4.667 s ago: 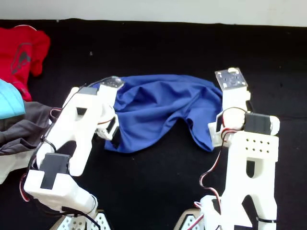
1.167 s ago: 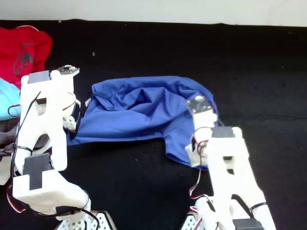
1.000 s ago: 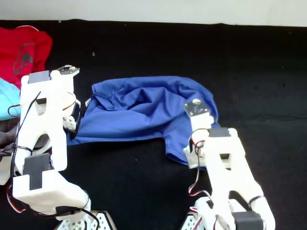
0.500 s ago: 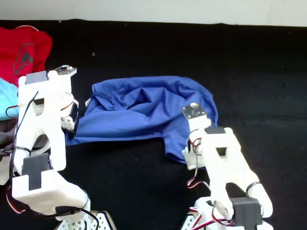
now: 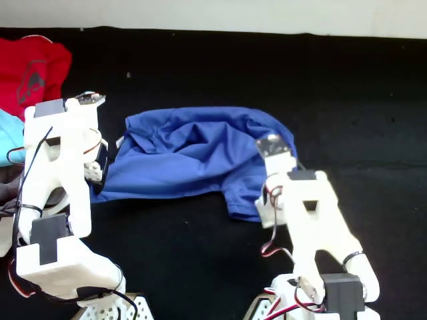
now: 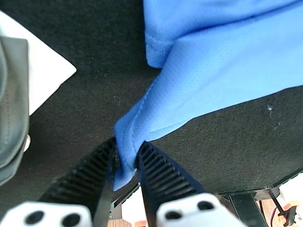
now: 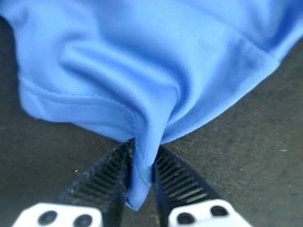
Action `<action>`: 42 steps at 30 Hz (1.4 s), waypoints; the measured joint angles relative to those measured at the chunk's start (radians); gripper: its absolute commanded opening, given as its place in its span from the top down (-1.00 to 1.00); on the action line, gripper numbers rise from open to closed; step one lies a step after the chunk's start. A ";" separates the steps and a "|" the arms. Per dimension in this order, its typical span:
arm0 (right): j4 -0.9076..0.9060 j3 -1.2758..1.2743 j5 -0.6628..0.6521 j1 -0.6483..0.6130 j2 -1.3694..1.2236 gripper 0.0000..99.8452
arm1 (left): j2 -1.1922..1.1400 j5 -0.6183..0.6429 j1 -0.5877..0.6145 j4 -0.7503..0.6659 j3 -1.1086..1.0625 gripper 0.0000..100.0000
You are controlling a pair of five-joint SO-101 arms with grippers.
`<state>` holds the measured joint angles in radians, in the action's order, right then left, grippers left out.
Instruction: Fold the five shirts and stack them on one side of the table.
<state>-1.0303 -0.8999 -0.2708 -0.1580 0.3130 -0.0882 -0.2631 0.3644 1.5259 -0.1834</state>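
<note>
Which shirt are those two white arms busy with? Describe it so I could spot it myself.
Start at the black table, between the left arm and the right arm. The blue shirt lies there crumpled, each arm's jaws shut on one end. Unlike the red shirt at the table's edge beyond the left arm, it is deep blue and lies alone.

Black table (image 5: 200, 60), rumpled blue shirt (image 5: 193, 150) mid-table, red shirt (image 5: 30, 70), turquoise garment (image 5: 8, 137), grey garment (image 6: 10, 94) at left edge
</note>
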 measured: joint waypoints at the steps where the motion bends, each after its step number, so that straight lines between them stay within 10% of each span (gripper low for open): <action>1: -0.034 0.037 0.000 0.000 0.000 0.99 | 0.000 0.000 0.002 0.000 0.000 0.98; 14: -0.393 0.664 0.000 0.110 0.178 0.99 | 0.009 0.000 0.002 0.210 0.350 0.98; 28: -0.384 1.063 0.000 0.206 0.304 0.99 | 0.483 0.000 -0.037 0.244 0.500 0.98; 42: -0.258 0.618 0.000 0.222 0.313 0.99 | 0.178 0.000 -0.170 0.084 -0.086 0.98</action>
<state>-1.2881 -0.2816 -0.2708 0.0644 0.6260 0.0898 -0.2631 0.1941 1.6103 -0.2693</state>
